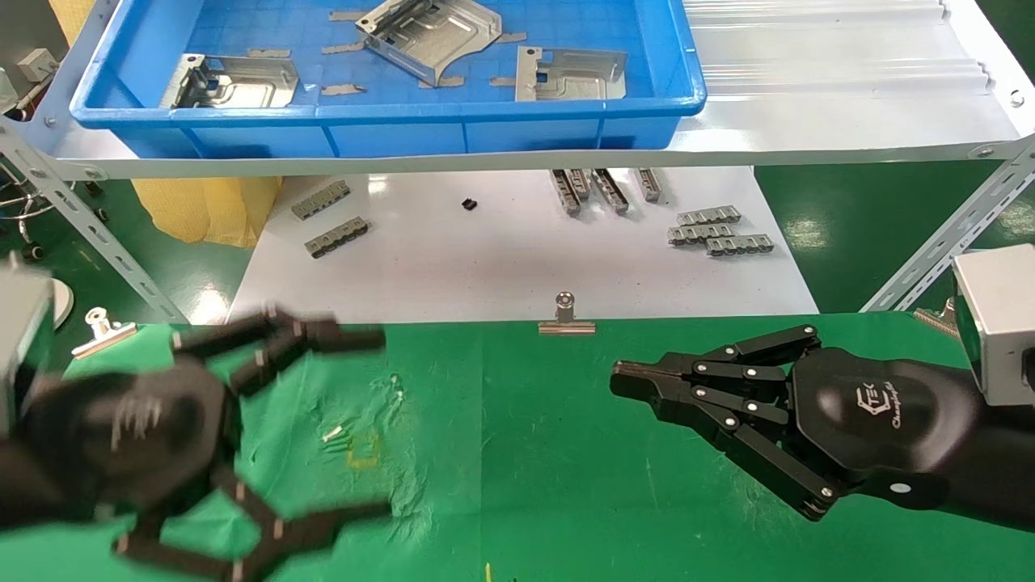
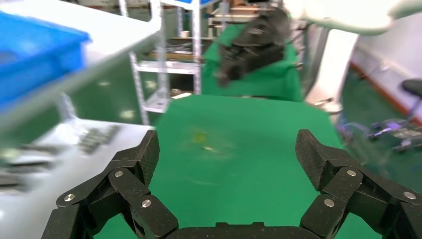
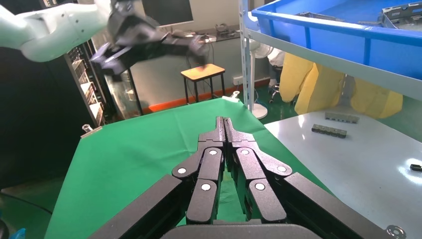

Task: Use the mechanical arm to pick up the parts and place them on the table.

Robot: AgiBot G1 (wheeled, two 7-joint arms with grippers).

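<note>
Three roughly square silver sheet-metal plates lie in the shallow blue plastic tray (image 1: 388, 121) on the white metal shelf (image 1: 849, 105): one at the tray's left (image 1: 230, 82), one tilted near the middle back (image 1: 428, 36), one to the right (image 1: 570, 74). Thin grey slips (image 1: 344, 89) are scattered between them on the tray floor.

Below the shelf, the glossy white board (image 1: 517, 259) carries small grey toothed strips (image 1: 720, 230) in several groups and one small black item (image 1: 468, 204).

The desk with wrinkled bright green cloth (image 1: 550, 485) lies nearest the robot. A faint yellow square mark (image 1: 362, 457) shows on the cloth, and silver binder clips (image 1: 566, 317) sit on its far edge. None of the plates rests on the cloth.

The left black claw (image 1: 384, 424) hangs over the left part of the desk, blurred in the head view, fingers spread wide and holding nothing; its wrist view (image 2: 226, 157) confirms the gap between the fingers.

The right black claw (image 1: 623, 378) hovers over the right part of the desk, its jointed fingers pressed together at the tips with nothing between them, pointing toward the left claw; its wrist view (image 3: 225, 124) shows the same.
</note>
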